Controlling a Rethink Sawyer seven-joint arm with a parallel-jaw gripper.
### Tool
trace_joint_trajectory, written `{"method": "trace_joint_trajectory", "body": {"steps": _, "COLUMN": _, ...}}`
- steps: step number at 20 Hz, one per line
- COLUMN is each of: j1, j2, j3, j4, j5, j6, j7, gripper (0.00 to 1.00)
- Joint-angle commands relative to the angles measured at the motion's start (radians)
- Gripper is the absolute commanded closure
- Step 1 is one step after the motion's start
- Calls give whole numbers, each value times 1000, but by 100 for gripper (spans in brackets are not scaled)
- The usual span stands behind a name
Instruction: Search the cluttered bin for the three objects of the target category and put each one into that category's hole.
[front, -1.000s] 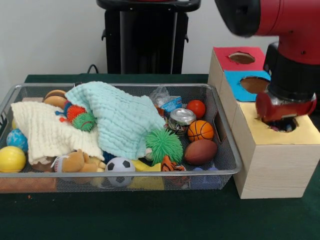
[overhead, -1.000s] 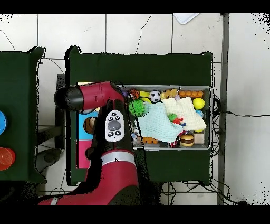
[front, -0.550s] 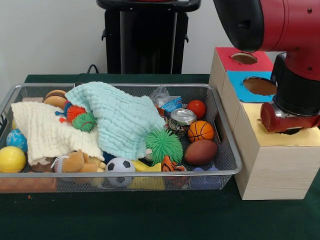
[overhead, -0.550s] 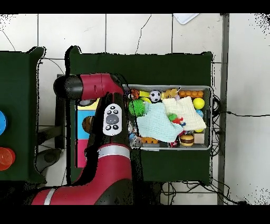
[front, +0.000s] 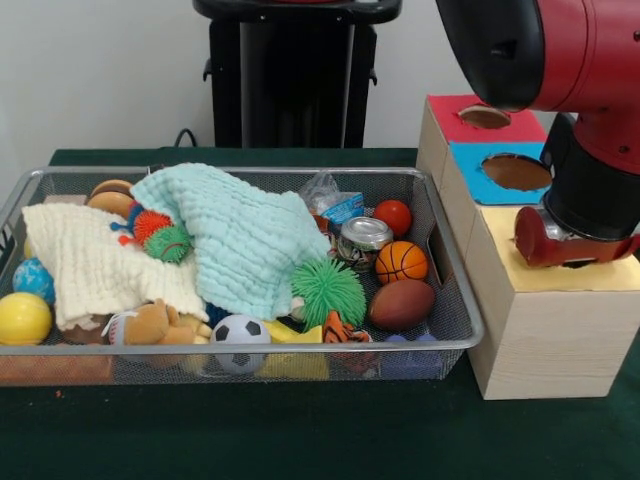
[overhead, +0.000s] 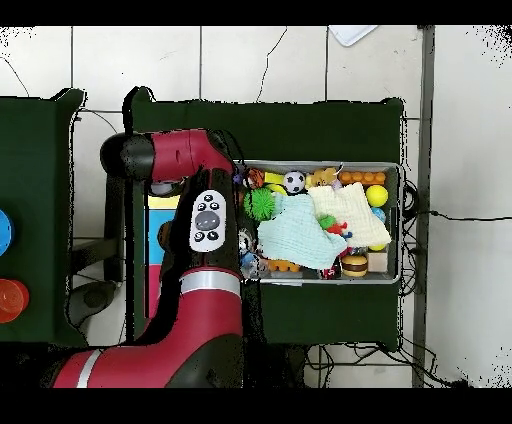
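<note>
My gripper (front: 574, 252) is low over the yellow-topped section of the wooden box (front: 545, 330), right over that section's hole, which it hides. Whether it holds anything is hidden. The box also has a blue hole (front: 514, 171) and a red hole (front: 484, 116) behind. To its left, the wire bin (front: 455, 300) holds a basketball (front: 401, 261), a brown football (front: 401, 303), a soccer ball (front: 240, 334), a red ball (front: 393, 216), a can (front: 363, 238) and a green spiky ball (front: 328, 290). In the overhead view the arm (overhead: 205, 215) covers most of the box.
A mint cloth (front: 235, 235) and a cream cloth (front: 95, 265) drape over other toys in the bin. A yellow ball (front: 22, 318), a blue ball (front: 33, 279), a plush animal (front: 155, 323) and a burger toy (front: 110, 195) lie at the left. Dark green cloth (front: 300, 430) covers the table.
The gripper has shifted slightly right and down over the yellow section, now covering the hole that showed beneath it. In the overhead view the arm has swung left. The bin's contents are unchanged.
</note>
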Motion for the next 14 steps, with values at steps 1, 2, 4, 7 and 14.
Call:
{"method": "trace_joint_trajectory", "body": {"steps": 1, "j1": -37, "j2": -18, "j3": 32, "j4": 132, "j5": 1, "j6": 0, "j7": 146, "gripper": 0}}
{"method": "trace_joint_trajectory", "body": {"steps": 2, "j1": -40, "j2": -48, "j3": 31, "j4": 149, "j5": 4, "j6": 22, "j7": 133, "gripper": 0}}
{"method": "trace_joint_trajectory", "body": {"steps": 4, "j1": -47, "j2": -88, "j3": 31, "j4": 175, "j5": 7, "j6": 42, "j7": 116, "gripper": 0}}
{"method": "trace_joint_trajectory", "body": {"steps": 7, "j1": -67, "j2": -150, "j3": 46, "j4": 227, "j5": 18, "j6": 47, "j7": 80, "gripper": 0}}
{"method": "trace_joint_trajectory", "body": {"steps": 14, "j1": -99, "j2": -303, "j3": 72, "j4": 353, "j5": 31, "j6": -10, "j7": 31, "gripper": 0}}
